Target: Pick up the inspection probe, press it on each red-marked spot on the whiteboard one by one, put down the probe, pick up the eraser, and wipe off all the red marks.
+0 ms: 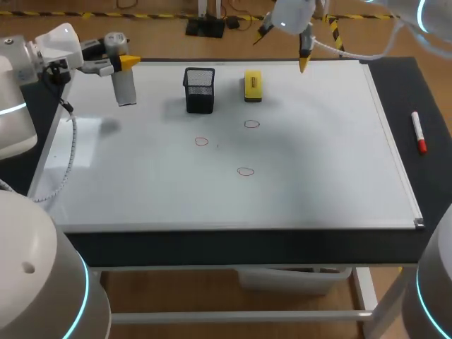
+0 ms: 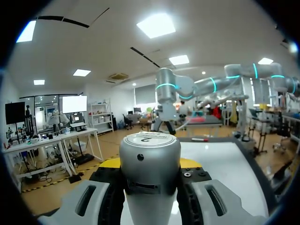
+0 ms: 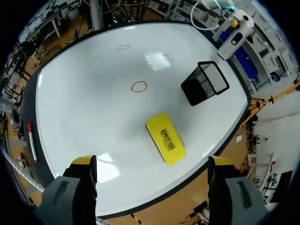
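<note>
The left hand (image 1: 128, 62) is clamped on the inspection probe (image 1: 124, 86), a grey cylinder gripped from both sides near its top and hanging upright over the far left corner of the whiteboard (image 1: 318, 176) (its lower end looks clear of the board, casting a soft shadow there). Three small red marks (image 1: 202, 141) sit near the board's middle, apart from one another. Behind them stands a black mesh pen cup (image 1: 200, 90), and near it, not touching, lies the yellow eraser (image 1: 253, 85). The right hand (image 3: 153, 164) hovers above the board's far edge, fingers spread wide and holding nothing, the eraser below and just ahead. A red marker (image 1: 418, 132) lies on the dark worktop (image 1: 424, 92) beside the board's right frame.
</note>
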You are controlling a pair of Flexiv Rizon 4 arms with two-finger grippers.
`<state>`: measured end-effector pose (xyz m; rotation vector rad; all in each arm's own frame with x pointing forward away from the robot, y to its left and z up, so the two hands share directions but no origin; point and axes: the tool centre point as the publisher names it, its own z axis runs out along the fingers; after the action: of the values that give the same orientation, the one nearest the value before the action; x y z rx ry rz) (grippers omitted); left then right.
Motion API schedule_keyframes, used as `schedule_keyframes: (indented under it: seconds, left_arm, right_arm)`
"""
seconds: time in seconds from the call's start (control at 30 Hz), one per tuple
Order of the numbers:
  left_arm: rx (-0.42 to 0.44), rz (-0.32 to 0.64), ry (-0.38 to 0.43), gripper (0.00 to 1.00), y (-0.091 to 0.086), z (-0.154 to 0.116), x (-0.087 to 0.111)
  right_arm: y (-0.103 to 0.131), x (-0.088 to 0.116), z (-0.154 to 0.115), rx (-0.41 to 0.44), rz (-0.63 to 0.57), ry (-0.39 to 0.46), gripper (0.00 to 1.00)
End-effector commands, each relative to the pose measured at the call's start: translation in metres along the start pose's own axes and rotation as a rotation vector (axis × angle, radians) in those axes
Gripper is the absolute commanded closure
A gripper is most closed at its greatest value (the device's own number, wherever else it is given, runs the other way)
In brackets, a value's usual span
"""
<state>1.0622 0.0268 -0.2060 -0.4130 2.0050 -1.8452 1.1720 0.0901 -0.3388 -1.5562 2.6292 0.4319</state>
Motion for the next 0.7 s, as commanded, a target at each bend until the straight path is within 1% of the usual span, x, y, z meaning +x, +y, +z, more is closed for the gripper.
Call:
schedule_keyframes:
  seconds: [0.03, 0.1, 0.13, 0.2, 0.23, 0.37, 0.7]
  left_arm:
    - [0.002, 0.002, -0.005, 1.00, 0.000, 0.001, 0.001]
    - [0.002, 0.002, -0.005, 1.00, 0.000, 0.001, 0.001]
    - [0.002, 0.002, -0.005, 1.00, 0.000, 0.001, 0.001]
    - [0.002, 0.002, -0.005, 1.00, 0.000, 0.001, 0.001]
    - [0.002, 0.002, -0.005, 1.00, 0.000, 0.001, 0.001]
    - [0.002, 0.002, -0.005, 1.00, 0.000, 0.001, 0.001]
    - [0.002, 0.002, -0.005, 1.00, 0.000, 0.001, 0.001]
  right_arm:
    - [-0.008, -0.020, 0.017, -0.037, -0.142, 0.190, 0.00]
    - [-0.006, -0.025, 0.023, -0.047, -0.184, 0.211, 0.00]
    - [-0.006, -0.027, 0.026, -0.049, -0.220, 0.211, 0.00]
    - [-0.005, -0.030, 0.032, -0.065, -0.246, 0.215, 0.00]
    - [-0.004, -0.032, 0.034, -0.069, -0.279, 0.226, 0.00]
    - [-0.002, -0.038, 0.045, -0.087, -0.332, 0.262, 0.00]
    - [0.004, -0.035, 0.062, -0.096, -0.338, 0.260, 0.00]
